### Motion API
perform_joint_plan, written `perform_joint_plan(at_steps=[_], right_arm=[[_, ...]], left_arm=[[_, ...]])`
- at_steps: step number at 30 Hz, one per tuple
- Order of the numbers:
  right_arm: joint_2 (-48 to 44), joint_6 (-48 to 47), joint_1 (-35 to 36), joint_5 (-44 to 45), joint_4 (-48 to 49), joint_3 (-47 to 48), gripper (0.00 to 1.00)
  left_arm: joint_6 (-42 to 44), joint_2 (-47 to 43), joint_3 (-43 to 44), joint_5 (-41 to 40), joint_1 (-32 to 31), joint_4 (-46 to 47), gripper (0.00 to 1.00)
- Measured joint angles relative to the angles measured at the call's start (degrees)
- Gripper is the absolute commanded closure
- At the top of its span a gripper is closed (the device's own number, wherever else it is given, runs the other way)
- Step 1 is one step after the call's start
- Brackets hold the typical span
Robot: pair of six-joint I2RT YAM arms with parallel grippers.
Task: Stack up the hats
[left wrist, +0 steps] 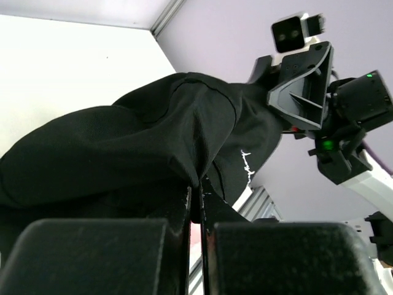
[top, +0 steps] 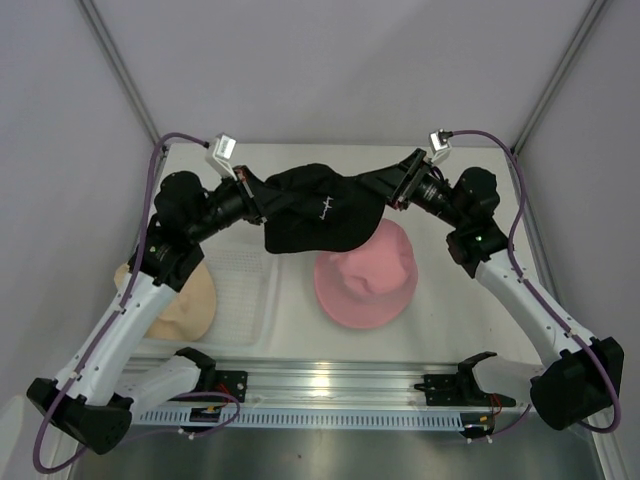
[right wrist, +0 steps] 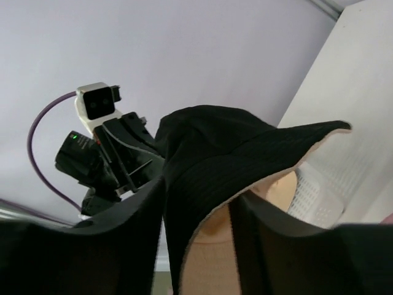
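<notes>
Pale grey-lilac walls closed in a white worktop [top: 450, 322], and above its far half a black hat [top: 318, 210] hung in the air between the two arms. A pink hat [top: 365, 275] lay crown up on the worktop, partly under the black one's right side. A beige hat [top: 190, 300] sat at the left, half hidden beneath the left arm, beside a clear tray [top: 245, 290].

The step in hand looked like passing the black hat from the left pincer to the right, to go onto a hat already lying down, most likely the pink one, since it sat nearest below.

The left pincer [top: 256, 203] was narrow, clamped on a fold of black cloth at the hat's left edge. The right pincer [top: 390, 190] stood partly apart astride the brim on the opposite side. Its wrist view showed the brim against one finger and a gap before the other, so it did not look clamped.

Both arms rose from their bases at the near edge, elbows out, and bent inward so the wrists faced each other across the hat.

The next move probably called for a firm hold on the right side. The left pincer would then open and leave the hat to the right one, which would carry it until the crown hung over the pink crown. After that would come a level descent and a release, so the black hat settled squarely and did not slide off.
</notes>
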Motion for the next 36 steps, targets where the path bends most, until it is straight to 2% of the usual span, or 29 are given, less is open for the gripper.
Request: perform_joint_plan(at_steps=[1, 4, 6, 8, 9, 11, 12, 13, 17, 21, 25, 30, 36], right_arm=[[0.0, 0.2, 0.2, 0.0, 0.2, 0.0, 0.71], [0.0, 0.7, 1.0, -0.2, 1.0, 0.0, 1.00], [-0.2, 0.3, 1.3, -0.1, 0.9, 0.0, 1.00], [-0.7, -0.7, 1.3, -0.1, 0.4, 0.1, 1.00], [-1.0, -1.4, 1.3, 0.0, 0.0, 0.1, 1.00], [-2.0, -3.2, 1.4, 0.0, -0.6, 0.1, 1.00], [-2.7, -4.3, 1.4, 0.0, -1.0, 0.1, 1.00], [-3.6, -5.5, 1.4, 0.2, -1.7, 0.1, 1.00], [-8.5, -8.5, 1.4, 3.6, -6.1, 0.2, 1.00], [-13.1, -8.3, 1.5, 8.0, -8.7, -0.3, 1.00], [-16.2, -4.9, 1.5, 10.7, -7.1, -4.1, 1.00], [-17.0, -0.4, 1.5, 11.9, -2.5, -11.6, 1.00], [-20.2, -1.6, 1.5, 12.6, -5.3, -14.1, 1.00]], left_arm=[[0.4, 0.3, 0.0, 0.0, 0.0, 0.0, 0.99], [1.4, 1.5, 0.0, 0.7, 0.0, 0.0, 0.99], [2.4, 2.1, 0.0, 1.9, 0.0, 0.0, 0.98], [3.4, 2.5, 0.0, 2.8, 0.0, -0.2, 0.91], [4.0, 2.6, 0.0, 3.0, 0.0, -0.5, 0.69], [5.9, 2.2, 0.0, 3.3, -0.1, -1.8, 0.36], [6.6, 1.8, 0.0, 3.1, -0.1, -2.5, 0.13], [7.2, 1.1, 0.0, 2.6, -0.1, -3.3, 0.03], [7.3, -4.8, -2.4, -4.4, -0.2, -5.6, 0.00], [4.0, -11.8, -6.3, -15.8, -0.2, -6.1, 0.00], [-3.2, -16.9, -16.5, -23.5, 0.3, -1.4, 0.02], [-13.3, -15.8, -33.6, -23.5, 0.9, 8.2, 0.07], [-22.8, -9.5, -36.8, -17.1, 1.0, 20.4, 0.09]])
